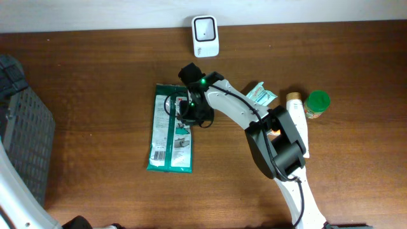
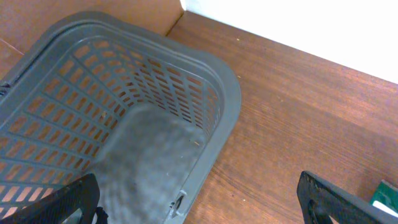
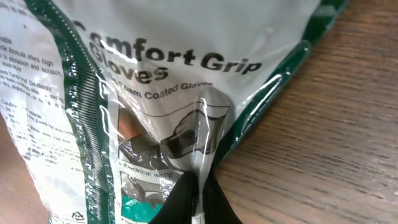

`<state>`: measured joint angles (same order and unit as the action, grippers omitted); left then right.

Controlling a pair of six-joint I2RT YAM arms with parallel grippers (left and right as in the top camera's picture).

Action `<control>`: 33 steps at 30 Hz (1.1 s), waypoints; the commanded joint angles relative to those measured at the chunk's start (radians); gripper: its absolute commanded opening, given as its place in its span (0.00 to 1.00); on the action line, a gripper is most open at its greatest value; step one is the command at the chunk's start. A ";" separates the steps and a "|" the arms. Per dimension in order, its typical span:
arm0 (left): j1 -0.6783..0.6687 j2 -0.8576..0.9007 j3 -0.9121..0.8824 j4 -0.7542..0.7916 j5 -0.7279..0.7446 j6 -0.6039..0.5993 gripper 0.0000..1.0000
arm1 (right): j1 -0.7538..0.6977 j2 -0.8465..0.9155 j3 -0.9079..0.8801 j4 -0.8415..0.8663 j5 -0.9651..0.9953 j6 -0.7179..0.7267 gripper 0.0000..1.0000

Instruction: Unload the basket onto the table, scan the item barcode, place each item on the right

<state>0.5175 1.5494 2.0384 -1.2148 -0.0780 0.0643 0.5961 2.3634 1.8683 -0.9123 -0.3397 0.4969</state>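
1. My right tool (image 1: 189,113) is pressed together on a fold of clear film near the right edge of the glove packet (image 1: 172,130). In the wrist view its tips (image 3: 196,200) meet with the wrinkled plastic nipped between them.
2. The packet lies flat on the bench (image 1: 95,83), on my side of the scanner (image 1: 205,28) and slightly to its left, apart from it, with the printed face up.
3. My left tool (image 2: 199,208) hangs spread wide above the rim of the basket (image 2: 227,93), far to the left of the scanner, and holds nothing.
4. As I judge it, the step in hand is the grasp. The pinch is made, but the packet is not yet off the bench.
5. The next move calls for a gentle lift — the hold is only on thin film, and a floppy bag like this will likely sag or slip.
6. After that I would carry it toward the scanner and turn it so the barcode faces the scanner's window.
7. I can make out the barcode in the overhead view, on the upward face — so that is the face that needs presenting.
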 commanded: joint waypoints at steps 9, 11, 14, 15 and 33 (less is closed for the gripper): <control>0.002 -0.003 0.002 0.001 0.004 0.013 0.99 | -0.014 0.001 -0.005 -0.021 0.117 -0.074 0.04; 0.002 -0.003 0.002 0.001 0.004 0.013 0.99 | -0.014 0.001 -0.005 -0.014 0.116 -0.074 0.04; 0.002 -0.003 0.002 0.001 0.003 0.012 0.99 | -0.014 0.001 -0.005 -0.014 0.132 -0.074 0.04; 0.002 -0.003 0.002 0.001 0.003 0.013 0.99 | -0.014 0.001 -0.005 -0.014 0.131 -0.074 0.04; -0.107 0.107 -0.173 -0.032 0.509 0.020 0.43 | -0.075 0.001 -0.005 -0.019 0.002 -0.101 0.33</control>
<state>0.4828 1.5700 1.9759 -1.2453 0.3649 0.0677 0.5304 2.3569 1.8740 -0.9234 -0.3580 0.4076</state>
